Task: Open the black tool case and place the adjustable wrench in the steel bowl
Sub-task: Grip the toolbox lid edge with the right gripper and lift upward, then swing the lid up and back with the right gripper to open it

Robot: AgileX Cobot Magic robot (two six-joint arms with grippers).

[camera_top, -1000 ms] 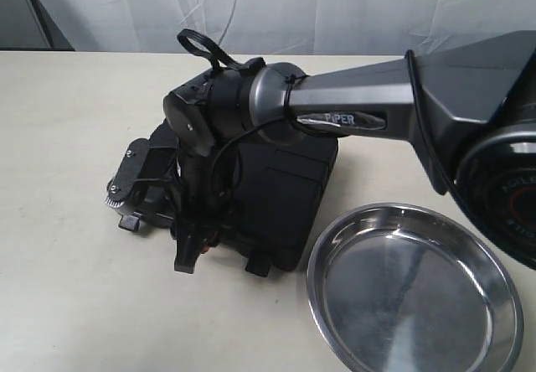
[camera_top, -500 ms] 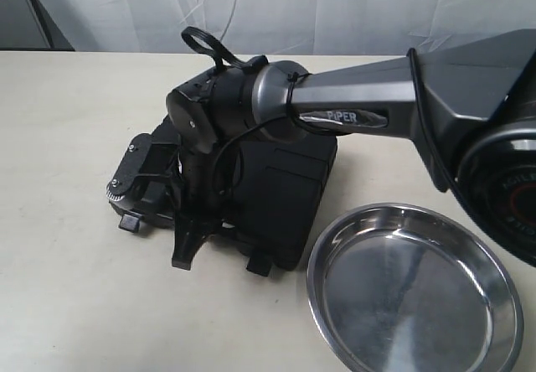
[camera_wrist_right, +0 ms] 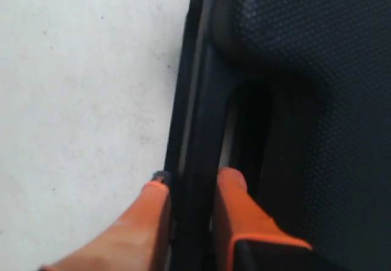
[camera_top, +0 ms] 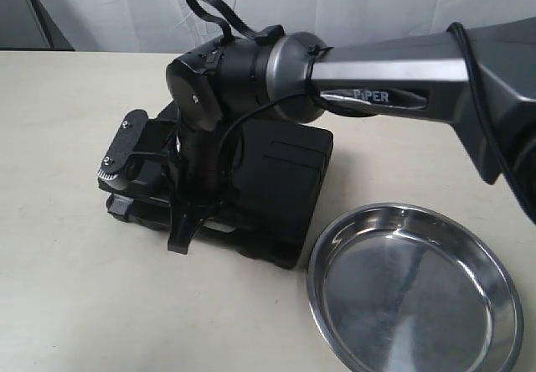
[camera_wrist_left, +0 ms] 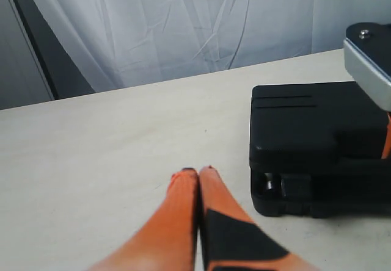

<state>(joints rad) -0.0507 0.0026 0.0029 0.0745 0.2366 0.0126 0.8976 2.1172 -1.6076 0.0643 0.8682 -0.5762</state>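
Note:
The black tool case (camera_top: 280, 189) lies on the table with its lid slightly raised; the adjustable wrench is hidden. My right gripper (camera_top: 182, 236) reaches across to the case's near left edge. In the right wrist view that gripper (camera_wrist_right: 195, 182) is shut on the case's handle bar (camera_wrist_right: 198, 124), one orange finger outside it and one in the cut-out. The steel bowl (camera_top: 410, 292) stands empty to the right of the case. My left gripper (camera_wrist_left: 197, 172) is shut on nothing, well above the table beside the case (camera_wrist_left: 311, 130). The exterior view does not show it.
The right arm's grey forearm (camera_top: 394, 74) spans the scene above the case and bowl. Pale tabletop (camera_top: 67, 271) runs to the left and front of the case. A white curtain (camera_top: 335, 3) hangs behind the table.
The right arm's wrist has shifted mainly up. The lid's near edge has moved a little up with the gripper. The bowl has stayed put.

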